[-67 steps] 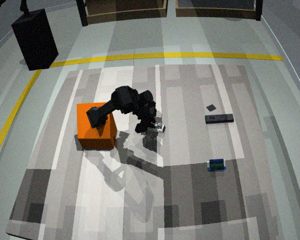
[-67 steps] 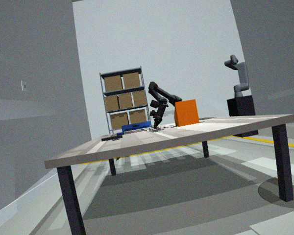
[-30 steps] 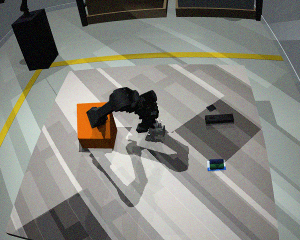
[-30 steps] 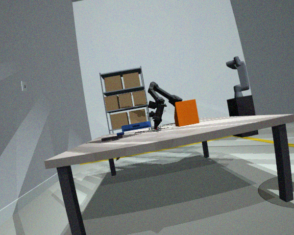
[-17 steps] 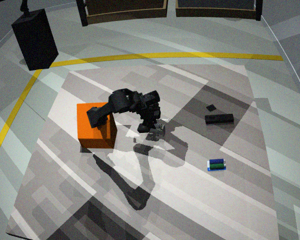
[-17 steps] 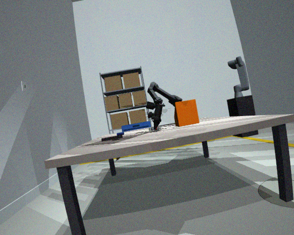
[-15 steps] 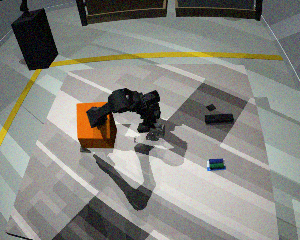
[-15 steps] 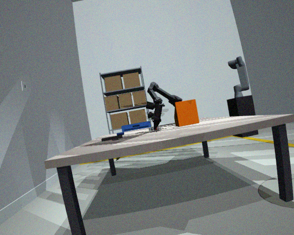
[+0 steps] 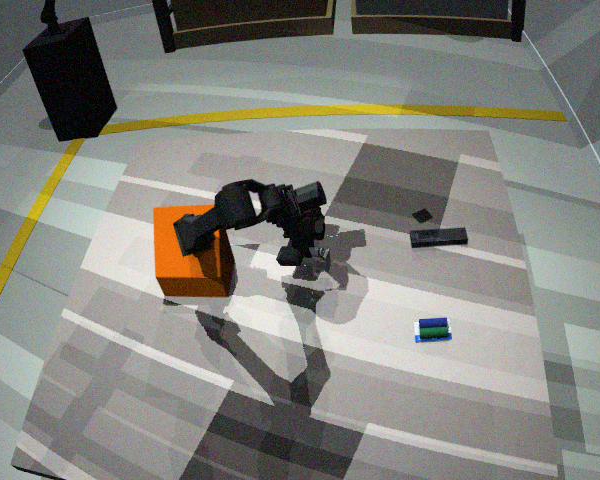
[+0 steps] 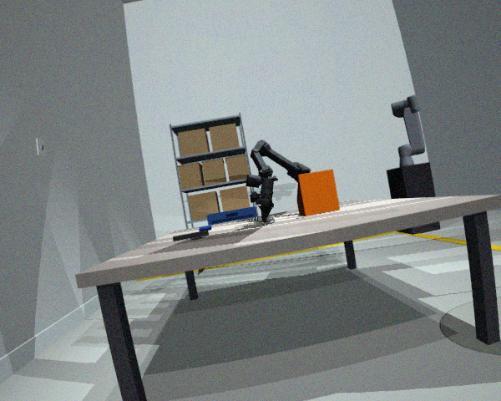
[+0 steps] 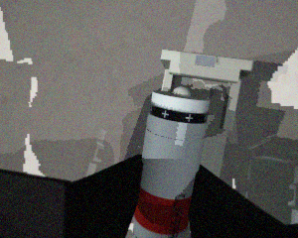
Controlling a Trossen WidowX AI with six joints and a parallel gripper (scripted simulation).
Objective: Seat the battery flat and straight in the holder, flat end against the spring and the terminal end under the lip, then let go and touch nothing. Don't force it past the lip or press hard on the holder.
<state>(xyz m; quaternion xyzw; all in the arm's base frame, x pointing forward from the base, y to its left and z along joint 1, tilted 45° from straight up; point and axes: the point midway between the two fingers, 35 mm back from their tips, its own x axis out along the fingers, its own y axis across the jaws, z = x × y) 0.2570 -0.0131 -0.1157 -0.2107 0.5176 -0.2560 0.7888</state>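
Wrist view: the gripper point(image 11: 161, 218) is clamped on the battery point(image 11: 171, 154), its two dark fingers closing on the red-banded lower part of the cylinder. The battery is a smooth grey-white cylinder with a black ring marked with plus signs near the top and a small domed terminal at its tip. That tip points into the holder point(image 11: 209, 66), a pale, blocky cradle with squared side walls and a cross bar at its far end that I take to be the lip. The terminal looks close to or just at the lip, but the battery is tilted up along the gripper, not lying flat in the cradle.

So the pick and the carry appear done. What remains, as I judge it: lowering the flat end toward the spring, which is hidden, levelling the battery, releasing it and pulling away.

In the top view the holder is hidden under the arm, near the middle of the desk point(image 9: 445, 403). Under the arm's base end toward the left edge stands a matte orange box point(image 9: 191, 253). Toward the right edge lie a flat black bar point(image 9: 438, 237), a small dark square point(image 9: 421, 215) and a blue tray with blue and green cylinders point(image 9: 432, 330).
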